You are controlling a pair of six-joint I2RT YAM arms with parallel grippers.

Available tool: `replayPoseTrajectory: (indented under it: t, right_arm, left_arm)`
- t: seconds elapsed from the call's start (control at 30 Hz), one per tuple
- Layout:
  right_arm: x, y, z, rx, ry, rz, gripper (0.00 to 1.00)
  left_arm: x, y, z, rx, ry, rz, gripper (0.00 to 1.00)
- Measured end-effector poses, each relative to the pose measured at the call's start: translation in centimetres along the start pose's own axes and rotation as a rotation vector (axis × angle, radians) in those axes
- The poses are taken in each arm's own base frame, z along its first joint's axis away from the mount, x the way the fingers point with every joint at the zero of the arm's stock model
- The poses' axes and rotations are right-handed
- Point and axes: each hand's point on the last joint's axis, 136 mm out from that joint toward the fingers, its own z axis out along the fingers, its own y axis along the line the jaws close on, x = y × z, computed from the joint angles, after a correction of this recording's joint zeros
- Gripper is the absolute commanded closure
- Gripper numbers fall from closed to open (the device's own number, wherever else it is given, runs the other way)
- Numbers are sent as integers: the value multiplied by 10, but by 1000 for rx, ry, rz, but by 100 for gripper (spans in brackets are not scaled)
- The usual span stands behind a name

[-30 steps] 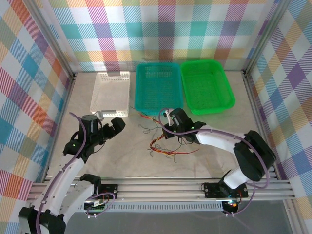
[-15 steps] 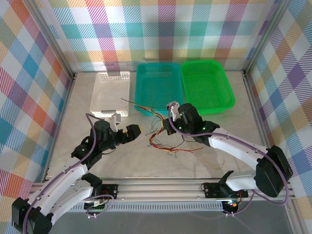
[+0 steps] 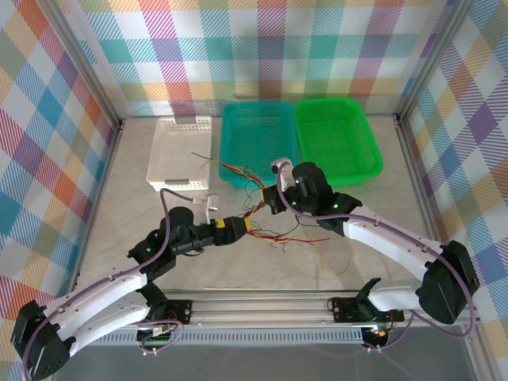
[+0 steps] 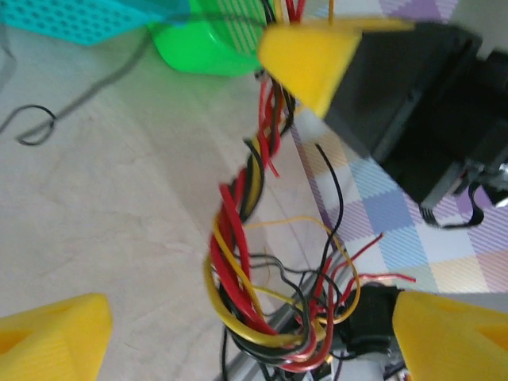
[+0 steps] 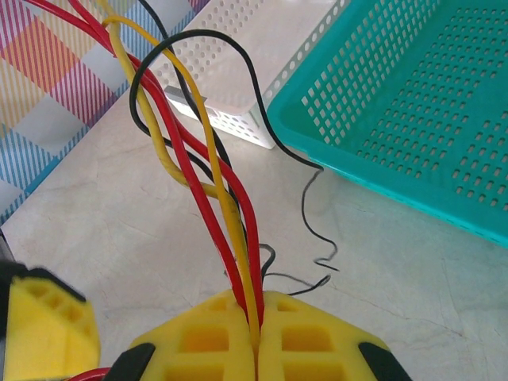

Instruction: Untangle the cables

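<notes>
The cables (image 3: 266, 216) are a tangle of thin red, yellow and black wires hanging over the middle of the table. My right gripper (image 3: 274, 202) holds them up from above. Its yellow fingers are shut on two red strands and a yellow one (image 5: 258, 302) in the right wrist view. My left gripper (image 3: 242, 226) has come in from the left at the bundle's lower part. In the left wrist view its yellow fingers (image 4: 48, 337) stand wide apart, open, with the twisted bundle (image 4: 238, 262) hanging between them, touching neither. The right gripper's yellow fingertip (image 4: 309, 55) shows above the bundle.
Three empty baskets stand along the back: white (image 3: 181, 151), teal (image 3: 260, 139) and green (image 3: 335, 139). A loose black wire (image 5: 313, 230) hangs from the bundle before the teal basket (image 5: 413, 119). Stray red and black ends trail right of the bundle (image 3: 305, 238).
My left arm has swung right from the table's left side until its open fingers straddle the bundle. My right gripper has lifted the cables and moved slightly toward the baskets.
</notes>
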Motion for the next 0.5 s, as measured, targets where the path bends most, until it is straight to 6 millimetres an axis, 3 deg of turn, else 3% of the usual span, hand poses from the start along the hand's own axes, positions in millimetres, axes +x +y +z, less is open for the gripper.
replayPoseTrajectory:
  t: [0.27, 0.5]
  right_arm:
    - [-5, 2, -1, 0, -9, 2, 100]
    - [-4, 1, -1, 2, -3, 6, 100]
  left_arm:
    - [21, -14, 18, -18, 78, 89, 24]
    - [10, -16, 22, -55, 43, 135, 59]
